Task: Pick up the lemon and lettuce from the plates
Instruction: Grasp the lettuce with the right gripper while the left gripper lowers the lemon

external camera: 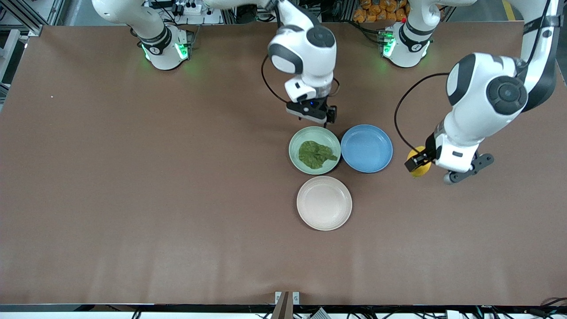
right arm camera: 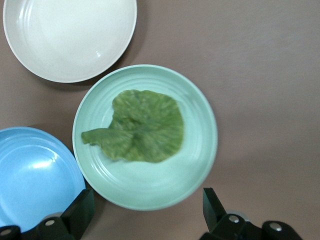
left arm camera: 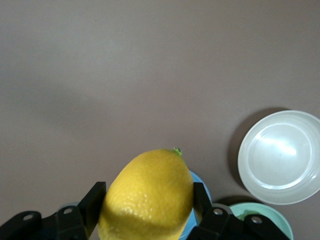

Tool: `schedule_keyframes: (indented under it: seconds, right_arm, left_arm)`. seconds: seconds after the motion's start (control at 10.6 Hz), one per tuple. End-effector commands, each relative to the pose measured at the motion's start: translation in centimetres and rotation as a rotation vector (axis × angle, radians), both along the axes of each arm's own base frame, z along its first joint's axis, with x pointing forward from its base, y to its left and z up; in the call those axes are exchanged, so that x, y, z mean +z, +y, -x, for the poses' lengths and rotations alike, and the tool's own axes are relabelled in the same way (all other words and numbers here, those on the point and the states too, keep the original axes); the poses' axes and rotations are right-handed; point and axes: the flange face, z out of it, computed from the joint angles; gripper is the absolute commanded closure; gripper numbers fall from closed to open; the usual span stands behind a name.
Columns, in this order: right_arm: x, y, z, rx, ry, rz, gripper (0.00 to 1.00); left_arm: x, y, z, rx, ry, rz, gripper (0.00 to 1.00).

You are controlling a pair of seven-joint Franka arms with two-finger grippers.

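1. The left gripper (external camera: 418,165) is clamped on the lemon (external camera: 420,167), one black finger (left arm camera: 92,206) pressed to each side of the fruit, as the left wrist view shows.
2. The lemon hangs in that grip above bare table (external camera: 133,177), off the blue plate's (external camera: 366,148) rim on the side toward the left arm's end of the table, and touches no plate.
3. In the left wrist view the lemon's pointed tip, with a speck of green on it, sticks out past the fingers, and a sliver of the blue plate shows just under the fruit.
4. The right gripper (external camera: 320,116) has its jaws spread wide and holds nothing.
5. It hovers over the edge of the mint green plate (external camera: 314,150) that lies farthest from the front camera, just next to the blue plate.
6. The right wrist view looks down between the two spread fingers (right arm camera: 214,206) onto that plate.
7. The lettuce (external camera: 316,154) lies flat in the middle of the mint green plate, a crinkled dark green leaf with a stem-like tongue that points toward the blue plate.
8. The mint green plate sits right beside the blue plate, their rims almost touching, on the side toward the right arm's end of the table.
9. The beige plate (external camera: 324,203) lies nearer to the front camera than the blue plate, close to both other plates, and has nothing on it.
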Motion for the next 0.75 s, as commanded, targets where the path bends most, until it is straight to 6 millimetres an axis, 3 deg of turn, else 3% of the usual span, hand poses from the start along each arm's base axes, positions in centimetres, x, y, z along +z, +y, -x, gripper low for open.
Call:
schedule_keyframes:
  seconds: [0.0, 0.19, 0.38, 0.66]
  right_arm:
    - [-2.8, 1.6, -1.1, -0.020, -0.051, -0.028, 0.05]
    - [-5.2, 2.3, -2.1, 0.001, -0.092, -0.003, 0.05]
    - [-8.0, 3.1, -2.5, 0.020, -0.113, 0.016, 0.06]
    - [-9.9, 3.4, -1.8, 0.039, -0.114, 0.026, 0.09]
  left_arm:
    - [0.6, 0.8, 4.2, 0.024, -0.004, 0.019, 1.00]
    - [0.1, 2.3, 5.0, 0.040, 0.007, 0.012, 1.00]
    - [-1.3, 2.8, 3.6, 0.052, -0.026, 0.014, 1.00]
    - [-4.8, 4.9, 1.1, 0.088, -0.072, 0.020, 1.00]
